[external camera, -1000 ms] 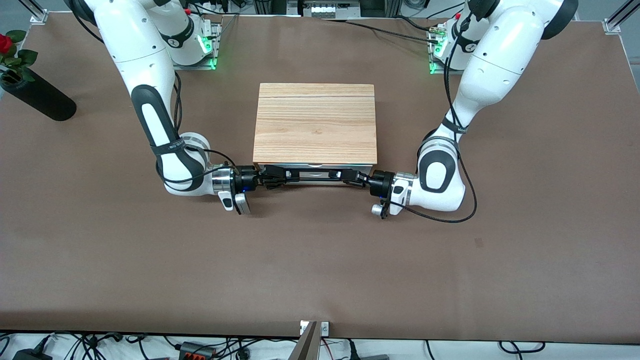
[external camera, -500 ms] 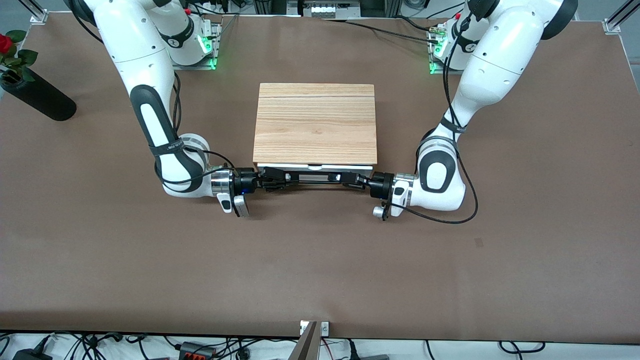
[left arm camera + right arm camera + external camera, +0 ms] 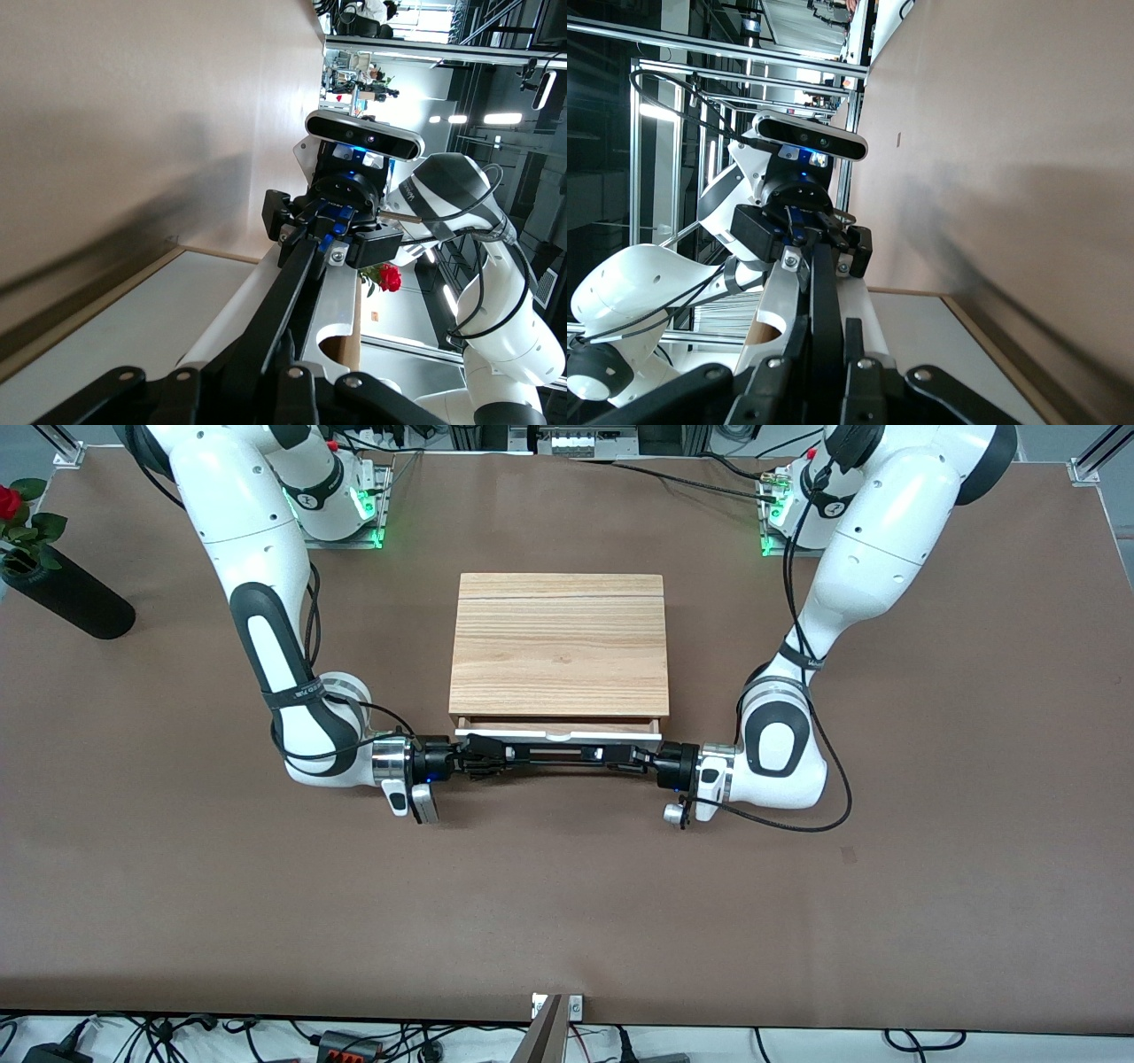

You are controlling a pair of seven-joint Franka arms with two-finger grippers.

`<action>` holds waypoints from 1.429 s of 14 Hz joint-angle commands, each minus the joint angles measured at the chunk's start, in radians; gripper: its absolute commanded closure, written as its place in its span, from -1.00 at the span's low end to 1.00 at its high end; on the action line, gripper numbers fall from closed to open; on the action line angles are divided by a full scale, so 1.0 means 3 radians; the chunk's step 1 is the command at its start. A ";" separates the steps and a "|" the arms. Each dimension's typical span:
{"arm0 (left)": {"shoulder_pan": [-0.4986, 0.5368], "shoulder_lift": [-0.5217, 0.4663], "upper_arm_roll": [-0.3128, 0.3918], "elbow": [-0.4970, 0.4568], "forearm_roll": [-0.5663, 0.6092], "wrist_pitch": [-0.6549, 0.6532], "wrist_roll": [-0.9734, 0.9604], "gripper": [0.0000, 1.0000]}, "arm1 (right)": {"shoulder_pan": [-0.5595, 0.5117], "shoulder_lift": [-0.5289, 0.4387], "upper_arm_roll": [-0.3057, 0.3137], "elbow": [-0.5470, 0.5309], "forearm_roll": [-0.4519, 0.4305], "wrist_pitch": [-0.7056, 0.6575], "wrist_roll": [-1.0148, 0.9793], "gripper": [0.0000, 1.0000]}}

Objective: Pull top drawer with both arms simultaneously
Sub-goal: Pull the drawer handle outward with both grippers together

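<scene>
The light-wood box [image 3: 558, 646] stands mid-table. Its top drawer [image 3: 558, 736] is out a little toward the front camera; a thin strip of brown interior [image 3: 558, 724] shows above the white front panel. The black bar handle [image 3: 558, 755] runs along the panel. My right gripper [image 3: 483, 762] is shut on the handle's end toward the right arm. My left gripper [image 3: 633, 759] is shut on the other end. In the left wrist view my left gripper [image 3: 282, 350] clamps the handle [image 3: 297, 274] beside the white panel [image 3: 133, 336]. In the right wrist view my right gripper [image 3: 827, 323] clamps the handle [image 3: 826, 283].
A black vase [image 3: 66, 598] with a red rose [image 3: 9, 500] lies toward the right arm's end of the table. Brown table surface [image 3: 567, 895] stretches from the drawer to the edge nearest the front camera, where a small clamp [image 3: 554, 1014] sits.
Both grippers have moved toward the front camera with the handle. The drawer has slid out of the box, and its brown interior strip now shows.
</scene>
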 commanded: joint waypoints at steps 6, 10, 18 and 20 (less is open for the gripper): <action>0.0023 0.0283 0.0243 0.0545 -0.0097 0.0078 -0.0149 0.81 | -0.0092 0.0087 -0.0004 0.0274 -0.0041 -0.0046 0.0184 0.88; 0.0018 0.0339 0.0274 0.0673 -0.0086 0.0272 -0.0154 0.81 | -0.0148 0.0199 -0.0009 0.0484 -0.0047 -0.0046 0.0184 0.88; 0.0049 0.0360 0.0279 0.0678 -0.0081 0.0277 -0.0323 0.62 | -0.0169 0.0235 -0.0019 0.0515 -0.0138 -0.0046 0.0179 -0.99; 0.0038 0.0350 0.0314 0.0678 -0.0066 0.0282 -0.0288 -0.99 | -0.0210 0.0225 -0.0019 0.0510 -0.0261 -0.0071 0.0184 -1.00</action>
